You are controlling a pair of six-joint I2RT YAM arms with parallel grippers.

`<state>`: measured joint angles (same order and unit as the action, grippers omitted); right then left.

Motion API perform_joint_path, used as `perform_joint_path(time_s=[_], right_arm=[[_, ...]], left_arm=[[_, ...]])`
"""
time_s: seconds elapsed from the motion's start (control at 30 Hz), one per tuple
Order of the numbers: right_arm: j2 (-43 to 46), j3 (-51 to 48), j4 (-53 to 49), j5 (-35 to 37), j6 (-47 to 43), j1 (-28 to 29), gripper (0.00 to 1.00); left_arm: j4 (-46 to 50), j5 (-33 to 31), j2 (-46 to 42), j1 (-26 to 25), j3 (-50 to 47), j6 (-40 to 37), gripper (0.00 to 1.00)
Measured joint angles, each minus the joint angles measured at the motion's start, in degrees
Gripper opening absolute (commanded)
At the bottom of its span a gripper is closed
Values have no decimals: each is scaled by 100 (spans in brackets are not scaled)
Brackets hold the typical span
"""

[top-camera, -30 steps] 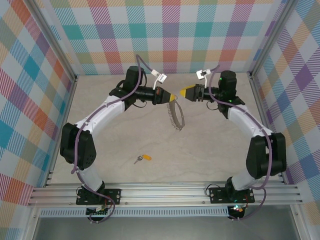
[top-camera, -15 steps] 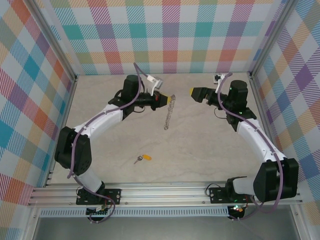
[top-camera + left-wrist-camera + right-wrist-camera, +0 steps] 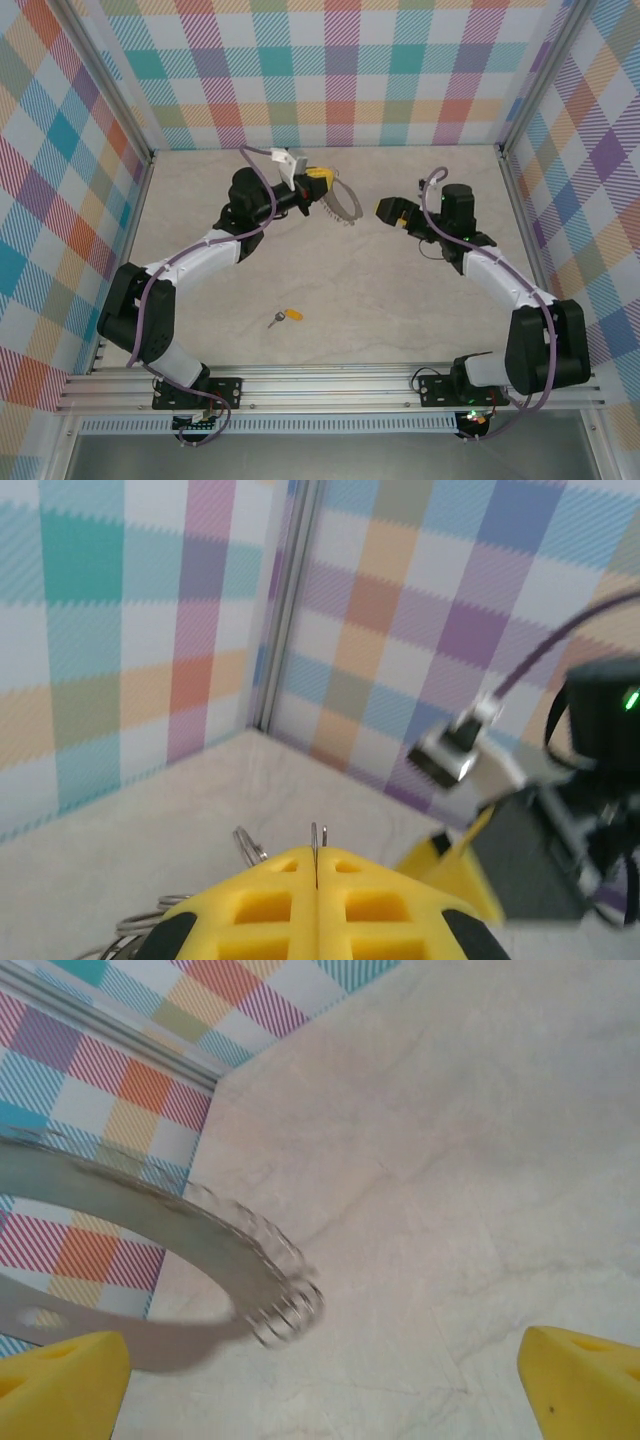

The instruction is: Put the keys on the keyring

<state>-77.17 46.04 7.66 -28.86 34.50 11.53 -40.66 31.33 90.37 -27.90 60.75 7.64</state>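
Top external view puts the left gripper (image 3: 318,178) near 12 o'clock on the table (image 3: 400,300), pads clamped on the rim of the ring (image 3: 345,205), which juts toward 5 o'clock. The right gripper (image 3: 388,210) gapes wide and empty just beside it. The key (image 3: 286,318) lies alone toward 7 o'clock; it looks light, stiff and slippery, so its orange head is probably the surest hold, leaving the blade free.

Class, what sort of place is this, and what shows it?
Probably a robot test cell: left arm and right arm bolted to an aluminium rail, checked walls enclosing a pale tabletop.
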Motion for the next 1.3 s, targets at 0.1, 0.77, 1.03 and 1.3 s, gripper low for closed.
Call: perform_joint_path(time_s=[0.1,0.77,1.03,1.3], right_arm=[[-52,-247,105,44,118,92,98],[-57,-791,616,162,330,348,83],[-57,-774,861,-133,433,356,73],[70,-682,774,-238,518,634,68]], left_arm=[[-520,-42,0,-4,0,192,0],[-1375,-326,-2,-15,2,348,0],[-1241,-431,-107,-15,4,350,0],[-501,-894,-385,-15,2,343,0]])
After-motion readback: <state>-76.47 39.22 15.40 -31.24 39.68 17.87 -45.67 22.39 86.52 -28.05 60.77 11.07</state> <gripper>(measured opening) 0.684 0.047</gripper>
